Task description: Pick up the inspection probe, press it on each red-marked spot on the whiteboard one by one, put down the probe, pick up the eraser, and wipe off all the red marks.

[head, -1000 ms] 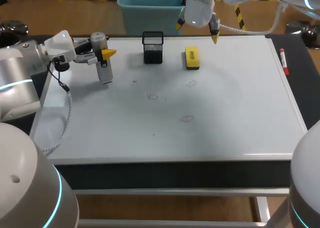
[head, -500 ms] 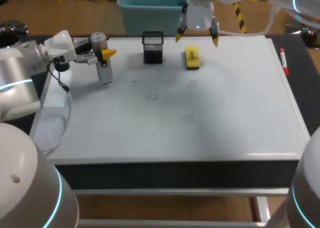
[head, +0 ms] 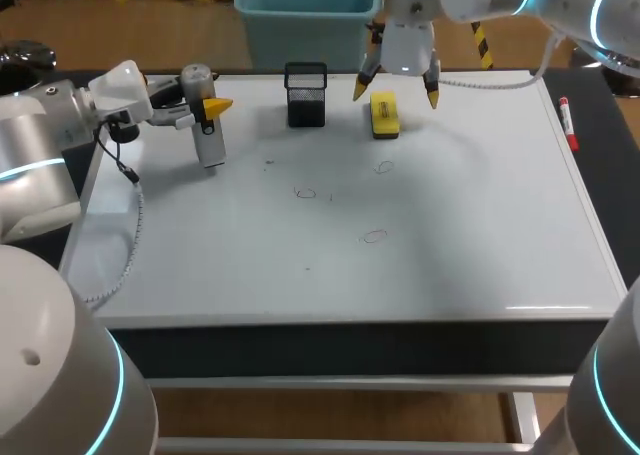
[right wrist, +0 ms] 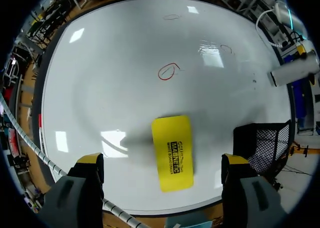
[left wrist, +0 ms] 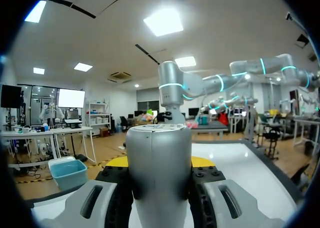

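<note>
- The left hand (head: 205, 108) was clamped on the probe (head: 207, 135), one finger on each side of the silver cylinder. It held the probe upright, well away from the red rings. I took that to be parking it out of the way, since it was not yet set down.
- I could not tell whether the probe's lower end touched the whiteboard (head: 480, 195).
- The right hand (head: 396, 88) hung open just above the eraser (right wrist: 174, 153). Its yellow-tipped fingers were spread wide to either side and touched nothing. To me that looked like lining up for a grab.
- The eraser was a flat yellow block with rounded corners and a dark label. It lay face up on the board, directly under the right hand, slightly skewed to the line between the fingers.
- A black mesh cup (head: 306, 108) stood close beside the right hand, near one finger, so a descent would need care there.
- Three thin red rings (head: 384, 167) lay unwiped ahead of the right hand, the nearest just beyond the eraser.
</note>
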You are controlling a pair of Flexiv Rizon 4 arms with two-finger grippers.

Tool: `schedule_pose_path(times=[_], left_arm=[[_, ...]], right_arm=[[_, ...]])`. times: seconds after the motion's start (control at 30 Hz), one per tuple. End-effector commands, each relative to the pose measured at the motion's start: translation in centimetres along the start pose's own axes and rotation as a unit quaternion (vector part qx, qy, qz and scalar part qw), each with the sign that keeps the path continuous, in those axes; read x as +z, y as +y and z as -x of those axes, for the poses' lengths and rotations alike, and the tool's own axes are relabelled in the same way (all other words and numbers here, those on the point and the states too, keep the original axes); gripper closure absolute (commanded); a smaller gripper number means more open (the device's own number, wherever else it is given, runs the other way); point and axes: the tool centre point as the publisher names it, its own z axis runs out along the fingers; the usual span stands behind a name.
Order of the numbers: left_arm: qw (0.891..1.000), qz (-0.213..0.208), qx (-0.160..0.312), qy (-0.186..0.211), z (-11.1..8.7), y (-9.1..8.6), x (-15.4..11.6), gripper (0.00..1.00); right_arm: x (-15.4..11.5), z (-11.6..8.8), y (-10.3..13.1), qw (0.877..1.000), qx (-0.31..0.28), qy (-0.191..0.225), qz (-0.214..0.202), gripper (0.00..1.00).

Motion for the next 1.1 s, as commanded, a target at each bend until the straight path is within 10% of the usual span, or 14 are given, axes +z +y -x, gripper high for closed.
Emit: schedule_pose_path(times=[0.03,1.1], left_arm=[[1.0,-0.001,0.0,0.0,0.0,0.0,0.0,1.0],[1.0,-0.001,0.0,0.0,0.0,0.0,0.0,1.0]], right_arm=[[0.4,0.5,0.0,1.0,-0.001,0.006,-0.001,0.0],[2.6,1.6,0.1,1.0,-0.007,0.021,-0.012,0.0]])
